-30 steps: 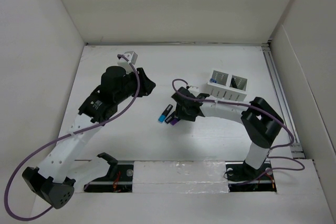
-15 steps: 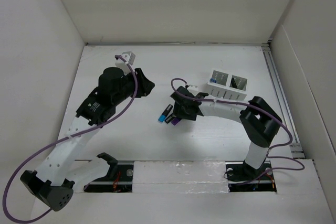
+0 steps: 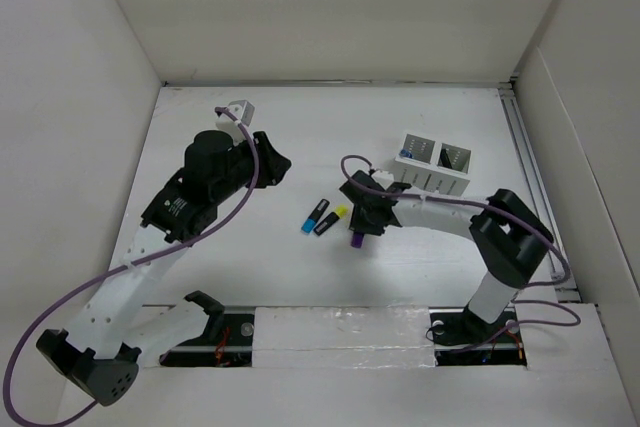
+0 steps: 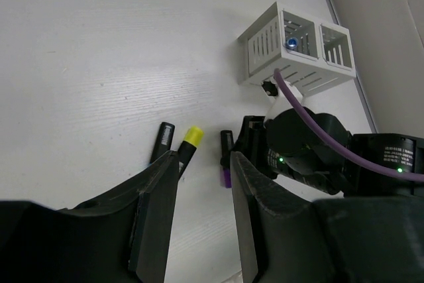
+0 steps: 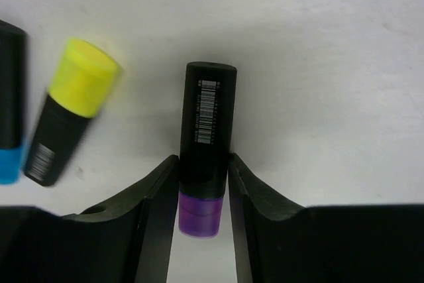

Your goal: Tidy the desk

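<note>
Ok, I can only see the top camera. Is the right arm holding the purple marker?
Observer: Yes. In the right wrist view the right jaws press on both sides of the purple marker, near its cap end.
Operator: Is there writing on it?
Observer: There's a white barcode label on its black barrel.
Operator: And is the left arm holding anything?
Observer: No. In the left wrist view the left jaws are open, with nothing between them.
</note>
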Available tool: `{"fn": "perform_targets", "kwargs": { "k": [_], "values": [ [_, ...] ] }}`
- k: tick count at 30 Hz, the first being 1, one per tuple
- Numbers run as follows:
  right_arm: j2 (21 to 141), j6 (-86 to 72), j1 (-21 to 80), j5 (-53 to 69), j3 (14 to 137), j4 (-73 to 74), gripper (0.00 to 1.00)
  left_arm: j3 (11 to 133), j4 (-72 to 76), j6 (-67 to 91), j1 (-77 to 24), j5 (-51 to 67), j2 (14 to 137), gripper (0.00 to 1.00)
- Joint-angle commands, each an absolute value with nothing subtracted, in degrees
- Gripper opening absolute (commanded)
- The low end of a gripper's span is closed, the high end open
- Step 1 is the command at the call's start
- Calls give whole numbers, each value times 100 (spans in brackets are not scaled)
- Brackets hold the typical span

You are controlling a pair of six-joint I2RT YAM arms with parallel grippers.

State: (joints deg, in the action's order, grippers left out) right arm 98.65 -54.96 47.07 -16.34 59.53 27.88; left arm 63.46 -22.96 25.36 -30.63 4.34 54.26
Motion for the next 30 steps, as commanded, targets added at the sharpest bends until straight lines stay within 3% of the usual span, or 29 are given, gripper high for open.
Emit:
{"fn": "perform_targets", "kwargs": {
  "k": [1, 3, 5, 8, 9, 13, 20, 30],
  "values": [
    [9274, -5616, 4737, -1687, 5547, 3067, 39, 6390, -2153, 2531, -3032, 448, 5335, 33],
    [9001, -5625, 4737, -1705, 5318, 3181, 31, 6363, -2153, 2549, -3032, 413, 5282, 33],
    [8702, -5616, 4737, -1758, 5230, 3313, 31, 6337, -2127, 2558, -3032, 378, 5247, 33],
    [8561, -5432, 4685, -1889, 5291, 3489, 43, 6354, -2127, 2575, -3032, 404, 5282, 34],
    [8578, -5336, 4589, -1942, 5456, 3533, 53, 6363, -2136, 2575, -3032, 422, 5317, 34],
    [8815, -4966, 4220, -1855, 5834, 3533, 66, 6425, -2136, 2531, -3032, 440, 5344, 33],
    [9483, -4667, 3850, -1819, 6205, 3569, 68, 6381, -2136, 2496, -3032, 422, 5282, 33],
    [9747, -4781, 3788, -1556, 5915, 3375, 60, 6354, -2065, 2417, -3032, 413, 5405, 34]
  ]
}}
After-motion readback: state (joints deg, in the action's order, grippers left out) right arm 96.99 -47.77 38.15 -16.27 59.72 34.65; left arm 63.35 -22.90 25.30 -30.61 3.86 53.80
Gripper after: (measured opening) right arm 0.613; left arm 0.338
